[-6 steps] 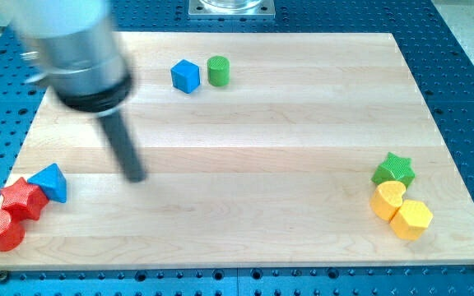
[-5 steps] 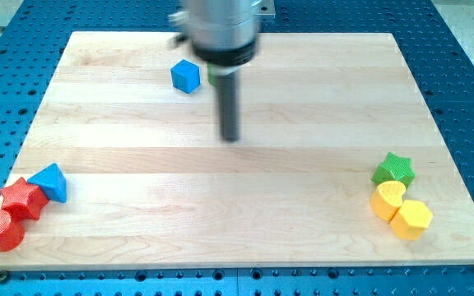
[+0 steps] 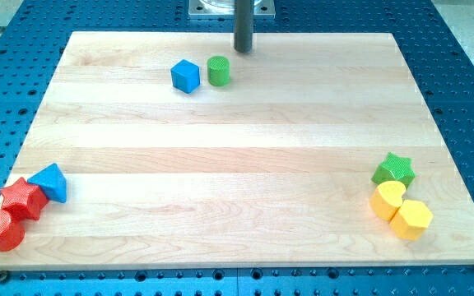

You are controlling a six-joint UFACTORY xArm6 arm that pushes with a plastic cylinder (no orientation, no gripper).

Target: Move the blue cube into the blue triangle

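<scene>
No progress shows: blue cube (image 3: 185, 76) sits well apart from blue triangle (image 3: 51, 182); my tip (image 3: 243, 50), clawless, touches nothing.

Green cylinder (image 3: 218, 71); red star (image 3: 22, 197)

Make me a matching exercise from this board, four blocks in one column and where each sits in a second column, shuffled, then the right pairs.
Column one:
1. blue cube
2. blue triangle
3. green star
4. green cylinder

Column two:
A. the view's right, just above the yellow blocks
B. the view's top, below and left of my tip
C. the view's bottom left, beside the red star
D. the view's top, left of the green cylinder

Pairs: 1-D, 2-C, 3-A, 4-B
</scene>
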